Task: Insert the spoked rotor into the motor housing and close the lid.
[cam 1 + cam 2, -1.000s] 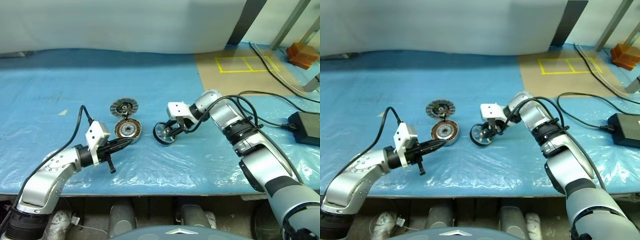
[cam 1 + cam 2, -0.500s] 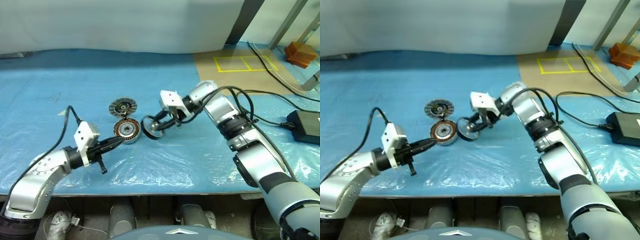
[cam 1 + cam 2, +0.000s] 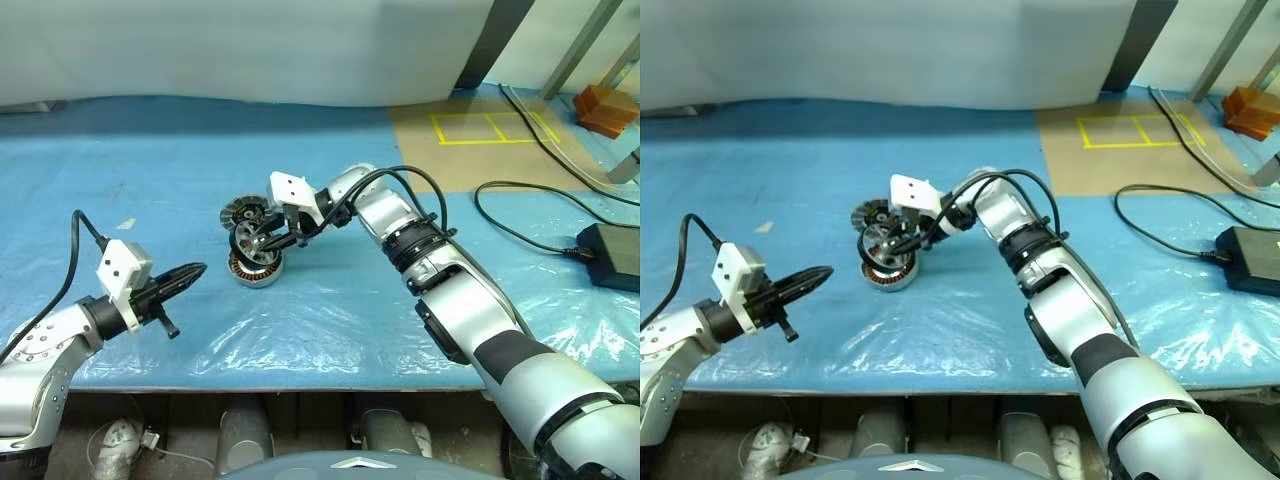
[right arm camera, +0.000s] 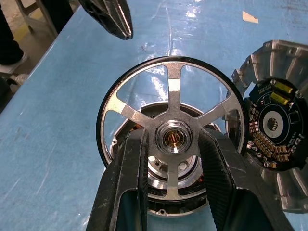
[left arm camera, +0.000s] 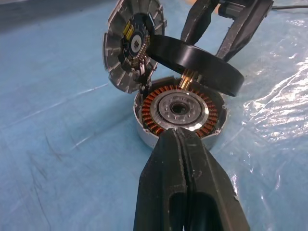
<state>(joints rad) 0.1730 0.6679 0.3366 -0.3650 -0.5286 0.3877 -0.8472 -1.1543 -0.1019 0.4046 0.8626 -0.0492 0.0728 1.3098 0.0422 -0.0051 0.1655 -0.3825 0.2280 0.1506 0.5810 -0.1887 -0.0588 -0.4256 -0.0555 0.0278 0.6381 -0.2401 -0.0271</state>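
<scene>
Surface: a table (image 3: 330, 150) under a wrinkled blue plastic sheet (image 3: 330, 315) (glossy near the front edge).
Housing: the motor housing (image 3: 256, 266) sits on the sheet.
Lid: the lid (image 3: 245, 212) lies just behind it.
Right side: a black cable (image 3: 520, 187) and a black power brick (image 3: 610, 255).

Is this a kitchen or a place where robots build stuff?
It looks like a workshop or robot lab, not a kitchen. A table covered in blue plastic sheet holds motor parts: a motor housing with copper windings, a spoked rotor and a lid. Yellow tape squares mark a tan board at the table's far right.
</scene>
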